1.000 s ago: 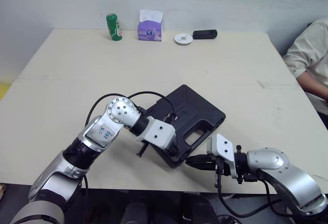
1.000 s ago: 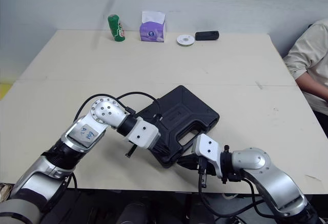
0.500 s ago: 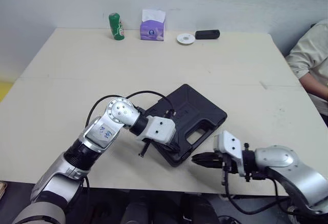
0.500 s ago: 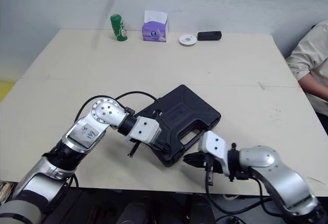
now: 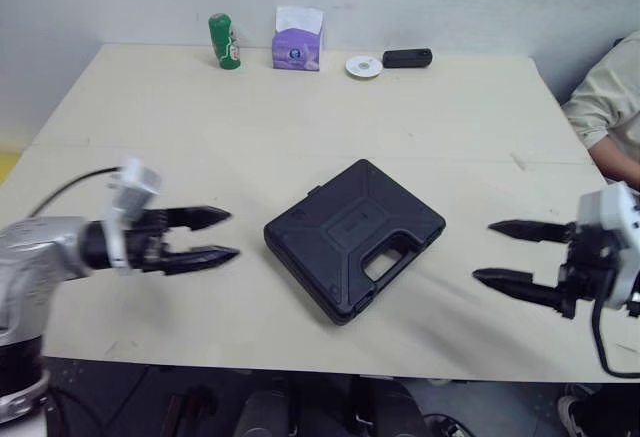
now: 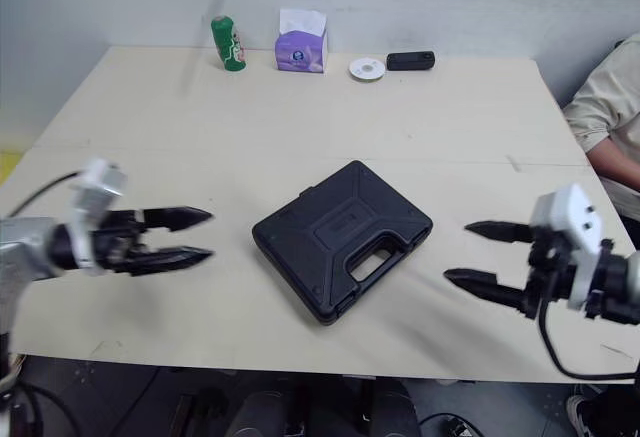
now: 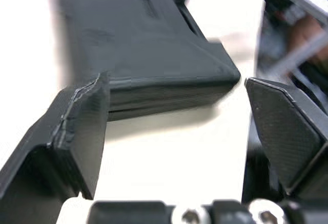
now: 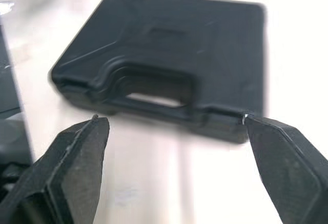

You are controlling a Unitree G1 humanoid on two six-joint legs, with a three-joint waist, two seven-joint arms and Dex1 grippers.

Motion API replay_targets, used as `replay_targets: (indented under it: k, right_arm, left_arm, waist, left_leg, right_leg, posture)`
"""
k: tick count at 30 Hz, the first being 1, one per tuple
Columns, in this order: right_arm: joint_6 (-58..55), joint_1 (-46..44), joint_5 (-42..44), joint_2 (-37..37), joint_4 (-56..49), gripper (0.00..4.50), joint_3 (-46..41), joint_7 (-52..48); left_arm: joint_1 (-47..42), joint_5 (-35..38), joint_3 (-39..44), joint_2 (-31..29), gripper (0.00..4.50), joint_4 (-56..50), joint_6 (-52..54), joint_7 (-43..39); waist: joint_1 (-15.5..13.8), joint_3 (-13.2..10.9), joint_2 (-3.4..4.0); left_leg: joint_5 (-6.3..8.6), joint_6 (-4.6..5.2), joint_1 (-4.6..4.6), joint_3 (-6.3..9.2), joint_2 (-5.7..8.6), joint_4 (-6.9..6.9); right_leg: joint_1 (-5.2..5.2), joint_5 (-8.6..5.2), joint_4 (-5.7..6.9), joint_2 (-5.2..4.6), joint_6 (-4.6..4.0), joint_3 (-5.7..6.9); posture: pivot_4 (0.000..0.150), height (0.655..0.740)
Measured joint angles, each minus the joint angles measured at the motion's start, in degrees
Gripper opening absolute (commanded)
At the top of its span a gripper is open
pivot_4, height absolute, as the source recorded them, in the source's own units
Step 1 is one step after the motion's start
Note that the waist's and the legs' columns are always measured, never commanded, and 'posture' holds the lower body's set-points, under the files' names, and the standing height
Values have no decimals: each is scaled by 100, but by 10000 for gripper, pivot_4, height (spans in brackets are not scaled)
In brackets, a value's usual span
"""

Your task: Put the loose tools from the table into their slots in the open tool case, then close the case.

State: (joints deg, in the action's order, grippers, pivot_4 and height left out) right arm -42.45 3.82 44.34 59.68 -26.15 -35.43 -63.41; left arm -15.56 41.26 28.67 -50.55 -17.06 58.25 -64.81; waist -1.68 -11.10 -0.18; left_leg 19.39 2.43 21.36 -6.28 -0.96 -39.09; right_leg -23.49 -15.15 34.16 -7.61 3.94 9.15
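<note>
The tool case lies shut at the middle of the table, long axis running roughly 8 to 2 o'clock, handle edge facing 5. The left gripper at its 9 and the right gripper at its 3 both hang spread and empty, about equally near. To my eye, nothing is left to do.

Left hand fingers parted, right hand likewise, wide apart

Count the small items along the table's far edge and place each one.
4, in a row from the robot's left: a green can, a purple tissue box beside it, a white disc, then a black device furthest right. None looks hidden.
</note>
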Motion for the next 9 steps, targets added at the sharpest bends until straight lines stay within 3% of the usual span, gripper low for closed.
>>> replay_targets:
  k: [4,9]
  right_arm:
    - [228,-44,-254,284,508,44804,-128,-253]
    - [639,-325,-658,518,1216,44804,-92,-443]
  left_arm:
    - [586,47,1056,-330,45000,-4,56,318]
    - [1502,-293,1431,-512,45000,453,-509,173]
  waist:
    - [19,-16,24]
    - [37,-26,30]
  left_leg:
    - [0,2,1,-8,0,12]
    - [12,-26,2,-22,-3,15]
  right_leg:
    - [-4,-1,-7,3,1,1]
    - [-19,-2,-5,7,-2,-4]
  posture:
    - [1500,7278]
    - [1500,7278]
